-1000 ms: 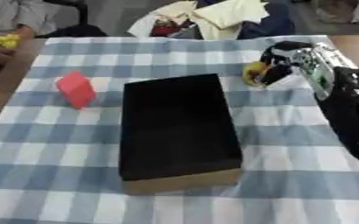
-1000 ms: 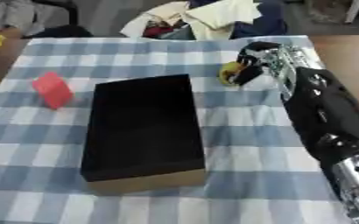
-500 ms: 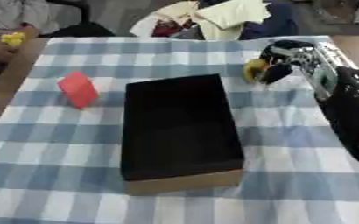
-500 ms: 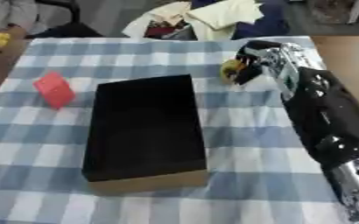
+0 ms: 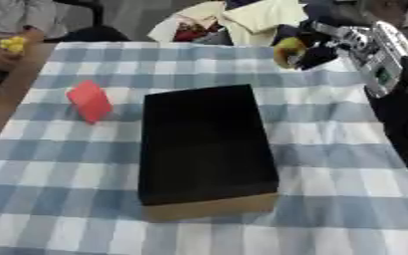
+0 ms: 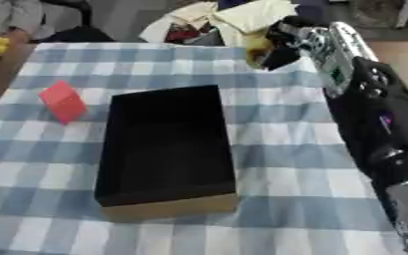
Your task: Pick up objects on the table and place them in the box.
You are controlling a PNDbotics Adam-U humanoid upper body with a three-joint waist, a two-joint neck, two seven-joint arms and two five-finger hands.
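My right hand (image 5: 329,42) hovers over the far right part of the checked table, fingers curled round a small yellow object (image 5: 286,50), lifted above the cloth. The open box (image 5: 206,144), black inside with tan cardboard walls, stands in the middle of the table, left of and nearer than the hand. A red block (image 5: 89,99) lies on the cloth left of the box. My left hand shows in neither view.
A blue-and-white checked cloth (image 5: 329,149) covers the table. A heap of cloths and bags (image 5: 234,20) lies past the far edge. A person sits at the far left corner beside something yellow (image 5: 12,45). My right forearm (image 6: 373,114) spans the right side.
My right hand has risen off the cloth with the yellow object and shifted a little toward the far edge. The box and red block stay put.
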